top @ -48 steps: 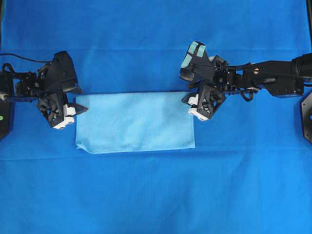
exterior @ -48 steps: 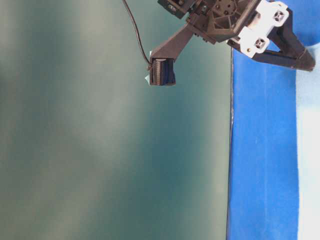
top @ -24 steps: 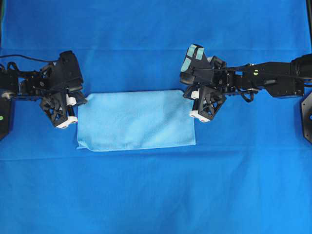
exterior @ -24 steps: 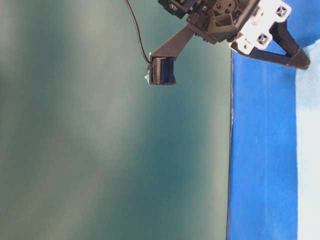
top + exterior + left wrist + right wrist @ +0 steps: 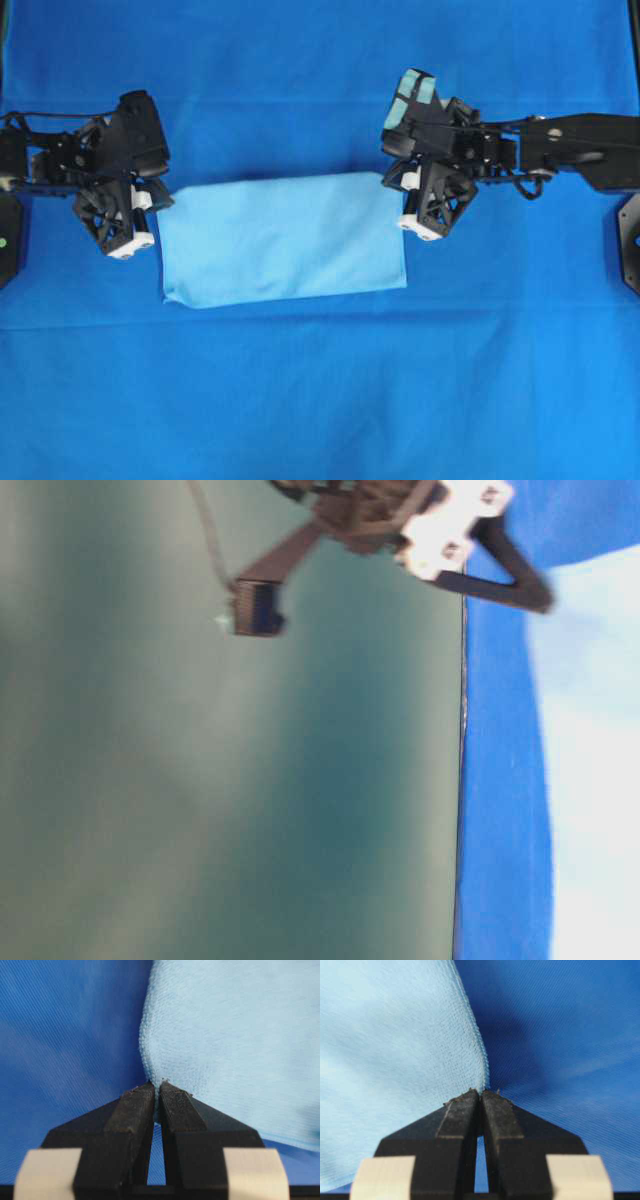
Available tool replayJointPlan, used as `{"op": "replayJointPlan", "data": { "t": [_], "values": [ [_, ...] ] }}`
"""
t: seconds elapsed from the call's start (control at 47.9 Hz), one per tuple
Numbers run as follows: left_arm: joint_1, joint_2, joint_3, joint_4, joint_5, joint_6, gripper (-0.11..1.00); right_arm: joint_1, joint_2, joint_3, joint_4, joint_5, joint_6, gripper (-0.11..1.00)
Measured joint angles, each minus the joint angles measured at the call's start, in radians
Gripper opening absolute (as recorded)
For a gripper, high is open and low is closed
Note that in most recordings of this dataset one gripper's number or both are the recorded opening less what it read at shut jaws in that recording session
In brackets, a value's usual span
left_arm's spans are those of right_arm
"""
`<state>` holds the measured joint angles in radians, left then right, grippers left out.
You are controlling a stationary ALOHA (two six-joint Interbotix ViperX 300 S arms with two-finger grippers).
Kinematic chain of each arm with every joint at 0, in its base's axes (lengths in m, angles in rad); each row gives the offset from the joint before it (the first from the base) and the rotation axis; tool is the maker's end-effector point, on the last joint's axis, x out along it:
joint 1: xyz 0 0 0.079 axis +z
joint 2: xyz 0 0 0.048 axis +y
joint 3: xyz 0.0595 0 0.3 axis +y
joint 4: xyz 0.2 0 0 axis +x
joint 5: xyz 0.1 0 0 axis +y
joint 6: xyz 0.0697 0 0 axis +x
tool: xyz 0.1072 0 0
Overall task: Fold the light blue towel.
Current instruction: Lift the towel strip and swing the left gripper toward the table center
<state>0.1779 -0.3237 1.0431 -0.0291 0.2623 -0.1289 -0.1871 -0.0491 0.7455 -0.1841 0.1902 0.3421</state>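
Observation:
The light blue towel lies folded into a wide rectangle on the royal-blue table cloth. My left gripper is shut on the towel's far left corner; the left wrist view shows the jaws pinching the towel at its corner. My right gripper is shut on the far right corner; the right wrist view shows the jaws closed on the towel's hemmed corner. In the blurred table-level view the left gripper holds the towel raised off the cloth.
The royal-blue cloth covers the whole table around the towel. The table's edge shows in the table-level view, with a dark green backdrop beyond it. Both arms' bodies sit at the left and right borders of the overhead view.
Both grippers have closed on the towel's far corners and risen. The far edge has lifted and shifted up in the overhead view; the towel looks larger at table level.

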Motion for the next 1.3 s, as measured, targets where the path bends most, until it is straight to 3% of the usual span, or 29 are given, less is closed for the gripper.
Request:
{"op": "replayJointPlan", "data": {
  "t": [0.146, 0.313, 0.731, 1.024, 1.295],
  "values": [
    [-0.002, -0.129, -0.040, 0.002, 0.104, 0.002, 0.02, 0.000, -0.098, -0.014, 0.000, 0.072, 0.000, 0.02],
    [-0.002, -0.235, -0.043, 0.003, 0.129, 0.000, 0.01, 0.021, -0.189, -0.018, 0.000, 0.129, -0.002, 0.02],
    [0.000, -0.255, -0.038, 0.003, 0.117, -0.017, 0.02, 0.020, -0.242, -0.018, -0.002, 0.135, 0.008, 0.02],
    [-0.094, -0.195, -0.058, 0.003, -0.060, -0.031, 0.01, -0.120, -0.242, -0.018, -0.012, 0.117, 0.008, 0.02],
    [-0.186, -0.006, -0.196, 0.003, -0.187, -0.017, 0.01, -0.259, -0.189, -0.052, -0.074, 0.040, 0.008, 0.02]
  ]
}}
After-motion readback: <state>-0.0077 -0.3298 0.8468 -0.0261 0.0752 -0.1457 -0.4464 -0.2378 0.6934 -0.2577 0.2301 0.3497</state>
